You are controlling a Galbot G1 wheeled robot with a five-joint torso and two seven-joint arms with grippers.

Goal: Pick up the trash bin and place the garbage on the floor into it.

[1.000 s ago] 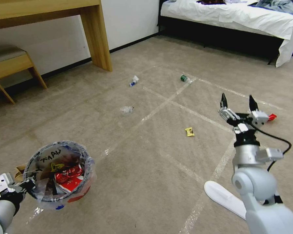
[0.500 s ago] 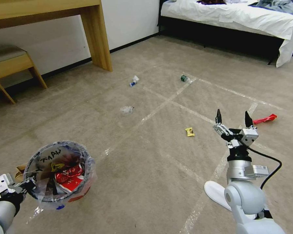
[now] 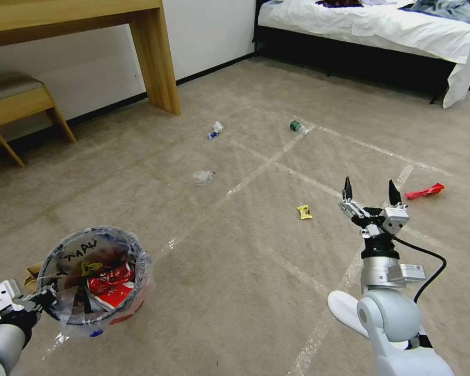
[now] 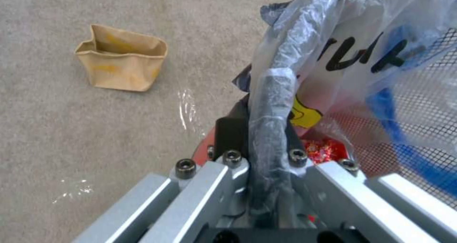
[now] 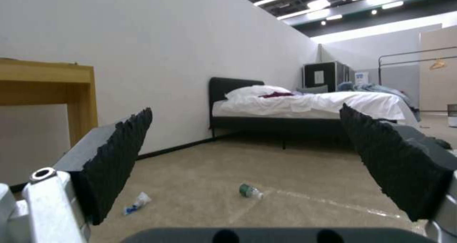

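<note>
While the left gripper (image 3: 39, 302) stayed clamped on the rim of the trash bin (image 3: 95, 282), holding it just above the floor (image 3: 235, 271), the right gripper (image 3: 369, 194) hung w/ fingers spread wide & nothing between them. Taking the bin as landmark: a brown paper bag (image 4: 121, 58), creased & boxy, stood on the carpet just beside it, on the side toward the left arm. Farther out from the bin lay a crumpled clear plastic wad (image 3: 203, 176), then a blue-white scrap (image 3: 214, 129) & a green-labelled bottle (image 3: 297, 126) on a shiny tape line. A small yellow wrapper (image 3: 304, 211) sat well apart from the bin, near the right gripper; a flat red wrapper (image 3: 424, 191) lay beyond that. A white slipper (image 3: 350, 310) rested by the right arm's base. Nothing stood between bin & litter. Bin: round, dark mesh wall, crinkled clear liner w/ black writing, red can & yellow wrapper inside. Carpet short-pile, beige-grey. Gripper pads (image 5: 116, 161) black, ridged.
</note>
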